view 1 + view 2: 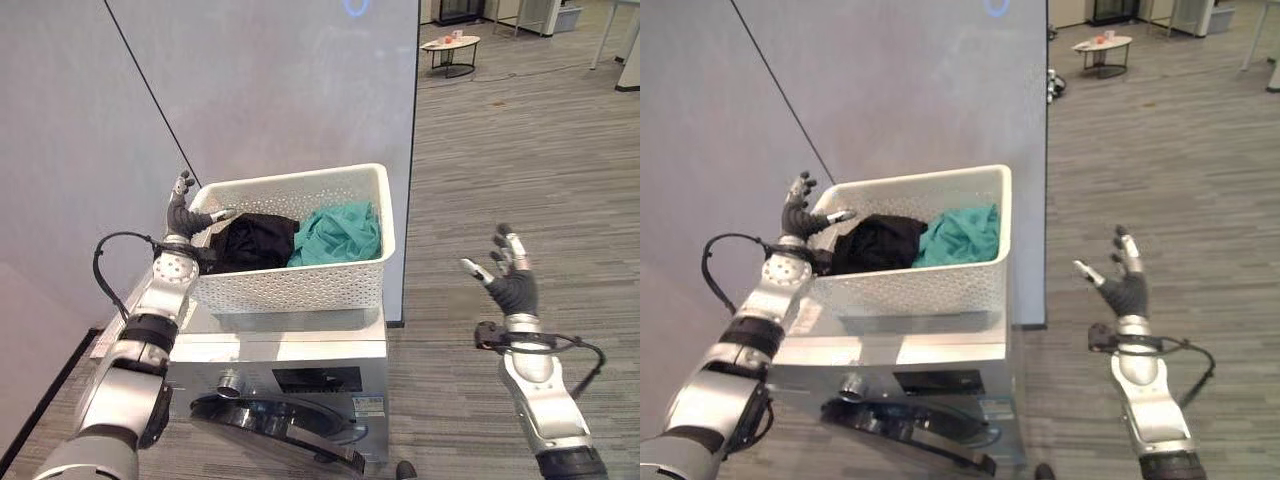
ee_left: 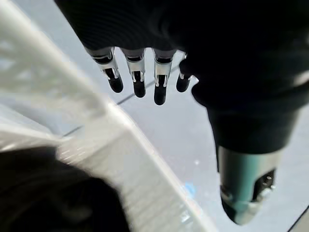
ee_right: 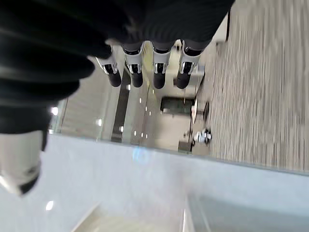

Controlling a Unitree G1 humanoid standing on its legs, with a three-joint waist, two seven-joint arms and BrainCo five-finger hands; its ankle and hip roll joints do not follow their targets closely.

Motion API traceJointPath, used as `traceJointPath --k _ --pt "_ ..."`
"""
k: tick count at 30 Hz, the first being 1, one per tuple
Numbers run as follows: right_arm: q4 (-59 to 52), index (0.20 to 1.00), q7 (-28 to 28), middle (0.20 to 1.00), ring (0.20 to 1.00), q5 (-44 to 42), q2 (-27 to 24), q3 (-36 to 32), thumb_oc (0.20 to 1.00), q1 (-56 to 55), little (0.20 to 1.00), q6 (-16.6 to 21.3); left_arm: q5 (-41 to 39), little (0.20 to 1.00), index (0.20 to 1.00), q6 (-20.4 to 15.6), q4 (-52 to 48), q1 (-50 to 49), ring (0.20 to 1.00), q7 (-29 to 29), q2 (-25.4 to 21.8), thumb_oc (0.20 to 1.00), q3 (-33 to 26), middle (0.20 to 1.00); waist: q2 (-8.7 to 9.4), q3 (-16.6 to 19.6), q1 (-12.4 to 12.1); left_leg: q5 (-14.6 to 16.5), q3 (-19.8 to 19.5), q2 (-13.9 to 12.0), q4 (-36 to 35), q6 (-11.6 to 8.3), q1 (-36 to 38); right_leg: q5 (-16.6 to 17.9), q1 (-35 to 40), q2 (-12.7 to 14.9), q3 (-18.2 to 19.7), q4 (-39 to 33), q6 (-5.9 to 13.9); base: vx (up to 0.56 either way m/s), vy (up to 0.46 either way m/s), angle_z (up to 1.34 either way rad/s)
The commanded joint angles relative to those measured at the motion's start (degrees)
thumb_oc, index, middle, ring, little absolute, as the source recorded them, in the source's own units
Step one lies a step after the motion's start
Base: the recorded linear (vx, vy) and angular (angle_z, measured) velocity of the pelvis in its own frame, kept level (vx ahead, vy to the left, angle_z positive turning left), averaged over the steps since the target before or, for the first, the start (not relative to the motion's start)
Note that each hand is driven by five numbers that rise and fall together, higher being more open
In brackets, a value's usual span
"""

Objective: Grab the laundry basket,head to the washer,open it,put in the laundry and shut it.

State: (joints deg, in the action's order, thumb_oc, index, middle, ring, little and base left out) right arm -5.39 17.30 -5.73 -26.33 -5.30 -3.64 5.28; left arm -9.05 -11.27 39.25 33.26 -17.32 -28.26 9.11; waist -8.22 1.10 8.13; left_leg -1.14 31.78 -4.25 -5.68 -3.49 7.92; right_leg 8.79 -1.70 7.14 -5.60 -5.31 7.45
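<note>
Resting on top of the silver front-loading washer (image 1: 280, 350), the white perforated plastic laundry basket (image 1: 300, 280) is where you want it: parked above the drum so both hands are free for the door and the transfer. The washer's round dark door (image 1: 280, 420) looks already swung open and hanging low at the front, so by my reading the open step is done and loading is next.

Your left hand (image 1: 183, 215) is raised at the basket's left end, fingers straight and spread, thumb lying over or just above the rim near the black garment (image 1: 255, 240); the left wrist view shows straight fingers holding nothing. I cannot tell whether the thumb actually touches the rim. Your right hand (image 1: 508, 275) hangs well apart to the right over the grey carpeted floor (image 1: 520, 150), fingers spread and empty, probably kept clear of the basket.

Laundry state: the black garment is bunched in the left half, a teal crumpled cloth (image 1: 340, 232) fills the right half and stays below the rim. Both look soft and loose, so expect them to drape and trail when lifted. The basket sits squarely, close to the grey wall panel (image 1: 260, 90).
</note>
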Motion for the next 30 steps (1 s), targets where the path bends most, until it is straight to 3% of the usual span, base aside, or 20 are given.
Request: traceJointPath --k 1,6,9,18,24,30 --pt "-1.29 1.0 0.68 1.0 1.0 -1.78 2.07 -0.37 1.0 7.84 1.0 7.2 -2.27 1.0 1.0 -0.67 9.44 -4.71 1.0 -1.99 3.89 1.0 0.4 1.0 3.4 -5.7 -0.85 2.52 -2.65 -0.18 7.7 0.1 -0.38 -3.88 2.05 3.9 -5.82 4.95 3.9 -0.05 -0.083 0.03" --pt "6.37 1.0 0.86 1.0 1.0 -6.51 5.1 -3.03 1.0 0.37 1.0 8.82 -5.54 1.0 1.0 -4.19 2.48 -16.07 1.0 -4.61 4.83 1.0 -8.76 1.0 4.02 -4.65 -1.71 2.2 -4.09 0.0 6.23 0.03 -0.13 -3.99 2.9 3.79 -7.2 4.2 3.24 0.0 -0.042 0.08" --pt "9.79 1.0 0.15 1.0 1.0 -9.9 5.07 -1.76 1.0 0.73 1.0 8.8 -6.42 1.0 1.0 -4.34 3.65 -14.59 1.0 -3.98 3.26 1.0 -8.59 1.0 4.04 -4.08 -1.57 1.95 -4.72 -0.11 5.68 -0.19 -0.27 -4.29 2.87 3.49 -7.52 4.15 3.0 -0.01 -0.038 0.15" --pt "10.72 1.0 -3.17 1.0 1.0 -12.91 4.94 1.49 1.0 1.82 1.0 7.19 -6.86 1.0 1.0 -3.62 3.5 -2.88 1.0 -3.09 -0.57 1.0 -3.69 1.0 3.16 -3.15 -0.68 0.86 -5.28 -0.31 4.65 -0.74 -0.12 -4.13 3.48 3.1 -8.34 3.41 2.72 0.01 -0.034 0.09" --pt "11.13 1.0 -4.85 1.0 1.0 -15.3 4.88 2.07 1.0 1.17 1.0 5.98 -2.33 1.0 1.0 -0.38 5.67 8.14 1.0 -1.13 -3.75 1.0 3.88 1.0 1.6 -2.96 0.16 0.24 -5.7 -0.03 4.2 -0.85 -0.41 -3.91 3.49 3.34 -8.89 3.15 2.97 0.03 -0.024 -0.02" --pt "11.5 1.0 -5.81 1.0 1.0 -16.45 4.72 2.06 1.0 0.27 1.0 4.66 -2.75 1.0 1.0 2.22 13.49 19.87 1.0 1.77 -6.49 1.0 10.36 1.0 -0.04 -2.81 -0.14 -0.4 -6.63 0.13 4.16 -1.03 -0.45 -3.77 4.26 3.61 -10.05 2.8 3.13 0.01 -0.024 0.01"
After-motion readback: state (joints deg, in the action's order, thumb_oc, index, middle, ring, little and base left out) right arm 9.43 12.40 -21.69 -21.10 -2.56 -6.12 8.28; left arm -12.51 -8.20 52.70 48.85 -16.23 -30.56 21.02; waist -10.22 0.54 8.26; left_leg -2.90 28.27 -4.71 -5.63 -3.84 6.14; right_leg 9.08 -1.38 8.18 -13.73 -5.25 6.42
